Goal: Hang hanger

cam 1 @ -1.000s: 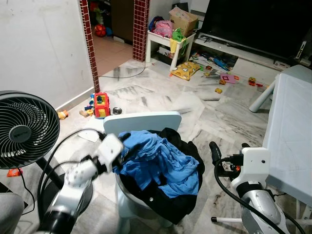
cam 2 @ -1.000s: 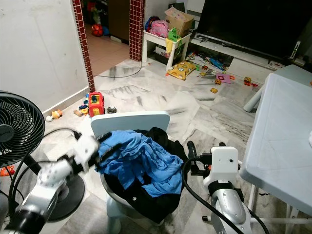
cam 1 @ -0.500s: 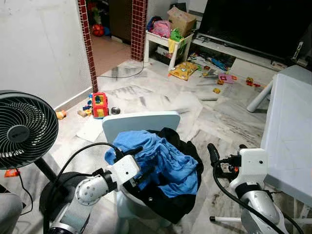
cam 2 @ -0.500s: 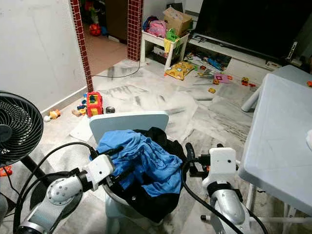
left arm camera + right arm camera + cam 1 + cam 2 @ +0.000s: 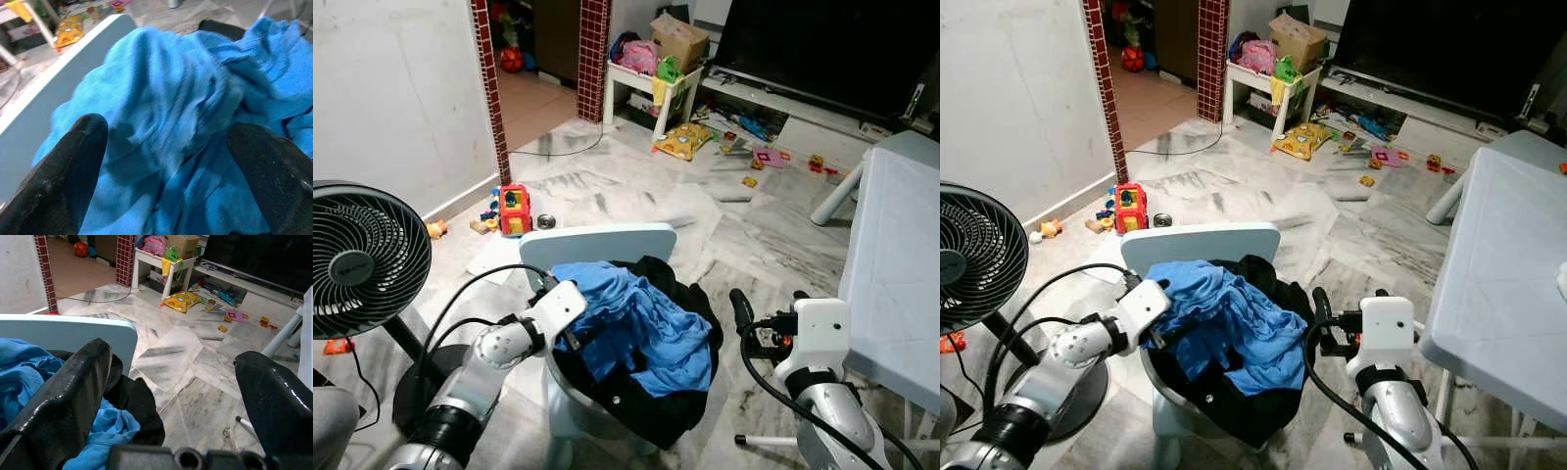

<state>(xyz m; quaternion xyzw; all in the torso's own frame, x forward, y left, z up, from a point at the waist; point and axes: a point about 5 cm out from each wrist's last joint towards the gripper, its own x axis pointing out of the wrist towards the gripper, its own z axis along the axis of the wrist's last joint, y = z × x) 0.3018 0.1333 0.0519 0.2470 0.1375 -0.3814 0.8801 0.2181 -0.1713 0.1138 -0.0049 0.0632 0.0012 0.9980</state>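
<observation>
Two grippers in my view, left gripper (image 5: pixel 161 161) spread open against blue cloth (image 5: pixel 641 318) heaped on chair (image 5: pixel 597 240), fingertips in plain view, right gripper (image 5: pixel 171 396) open, just beside the chair.

The left arm reaches forward and inward, its left pincer (image 5: pixel 166 147) spread wide with the fingers (image 5: pixel 73 166) apart. The right arm is bent low, and the right pincer (image 5: pixel 171 396) is likewise wide open.

Blue garment (image 5: pixel 636 323) crumpled atop black clothes (image 5: pixel 656 411), heaped on white chair (image 5: pixel 597 240).
</observation>
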